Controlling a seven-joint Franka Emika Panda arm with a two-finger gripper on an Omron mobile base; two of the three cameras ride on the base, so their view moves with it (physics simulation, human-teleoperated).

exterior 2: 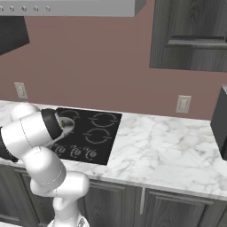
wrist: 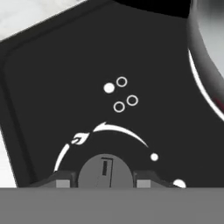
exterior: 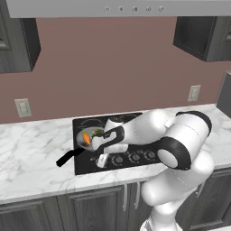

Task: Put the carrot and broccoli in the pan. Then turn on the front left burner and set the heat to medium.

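Observation:
The silver pan point(exterior: 85, 134) sits on the front left burner of the black cooktop point(exterior: 85, 167), its black handle point(exterior: 67, 158) pointing toward the front left. The orange carrot point(exterior: 86, 138) and the green broccoli point(exterior: 97, 133) lie inside it. My gripper point(exterior: 102, 161) points down at the cooktop's front strip, just right of the handle. In the hand view the gripper point(wrist: 104, 181) is shut on a round grey knob point(wrist: 105, 168), one fingertip point(wrist: 61, 181) on each side. A white arc with a flame mark curves around the knob. The pan's wall point(wrist: 205, 52) rises at the upper right.
Other knobs point(exterior: 135, 157) line the cooktop's front strip to the right. White marble counter point(exterior: 31, 149) runs on both sides. Wall outlets point(exterior: 22, 107) point(exterior 2: 183, 104), a range hood above and a dark upper cabinet point(exterior 2: 190, 35) surround the spot. A dark block point(exterior 2: 220, 124) stands at the far right.

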